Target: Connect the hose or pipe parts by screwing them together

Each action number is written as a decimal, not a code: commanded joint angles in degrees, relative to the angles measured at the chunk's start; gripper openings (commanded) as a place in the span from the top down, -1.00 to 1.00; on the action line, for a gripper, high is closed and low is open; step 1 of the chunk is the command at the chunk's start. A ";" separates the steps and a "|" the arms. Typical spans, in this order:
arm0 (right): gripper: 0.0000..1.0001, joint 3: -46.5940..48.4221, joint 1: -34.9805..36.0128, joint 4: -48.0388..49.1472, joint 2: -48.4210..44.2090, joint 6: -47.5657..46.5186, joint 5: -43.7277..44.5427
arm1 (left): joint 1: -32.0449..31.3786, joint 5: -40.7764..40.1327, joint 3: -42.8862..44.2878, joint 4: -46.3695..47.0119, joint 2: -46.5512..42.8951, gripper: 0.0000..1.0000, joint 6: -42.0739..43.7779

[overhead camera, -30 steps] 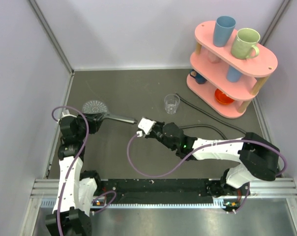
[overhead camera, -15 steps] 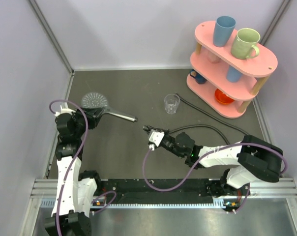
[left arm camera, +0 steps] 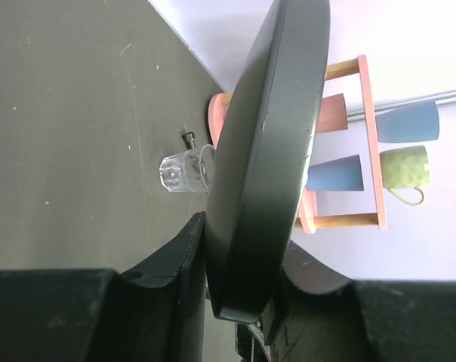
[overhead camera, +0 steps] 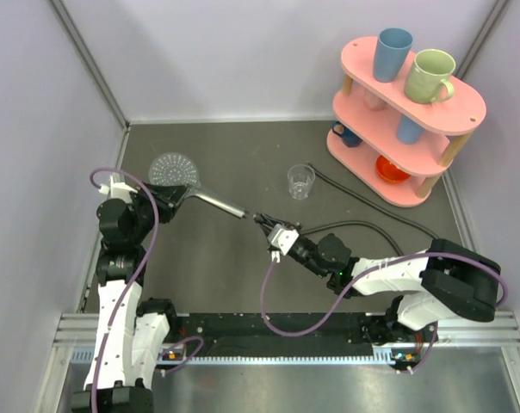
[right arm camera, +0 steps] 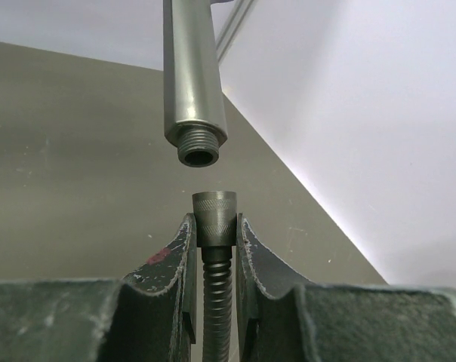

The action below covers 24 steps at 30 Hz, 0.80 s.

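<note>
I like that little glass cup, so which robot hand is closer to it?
Right. The right hand holds the hose end a little nearer the robot than the cup. The left hand grips the shower head, farther off to the cup's left.

This is a robot lab, a small test booth, not a home. Plain pale walls [overhead camera: 243, 52] stand on three sides, with thin metal posts [overhead camera: 88, 60] in the corners. The table [overhead camera: 200, 267] has a flat, dark grey top. Two robot arms, the left arm [overhead camera: 118, 284] and the right arm [overhead camera: 389, 271], are bolted to a metal rail [overhead camera: 286, 348] at the near edge. Purple cables [overhead camera: 277, 310] loop off them. A pink shelf [overhead camera: 361, 60] with a blue cup [overhead camera: 392, 53] and a green mug [overhead camera: 430, 75] stands in the far right corner.
</note>
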 commanded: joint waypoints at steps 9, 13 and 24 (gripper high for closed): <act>1.00 5.34 1.76 -0.86 -0.46 -2.89 2.48 | -6.70 -8.67 1.90 5.35 -0.12 1.00 2.42; 1.00 5.69 1.94 -1.99 -0.64 -2.80 2.30 | -10.03 -10.70 1.90 5.44 0.14 1.00 3.12; 1.00 6.13 2.11 -3.32 -0.55 -2.97 1.86 | -10.92 -12.19 1.55 6.15 0.58 1.00 3.74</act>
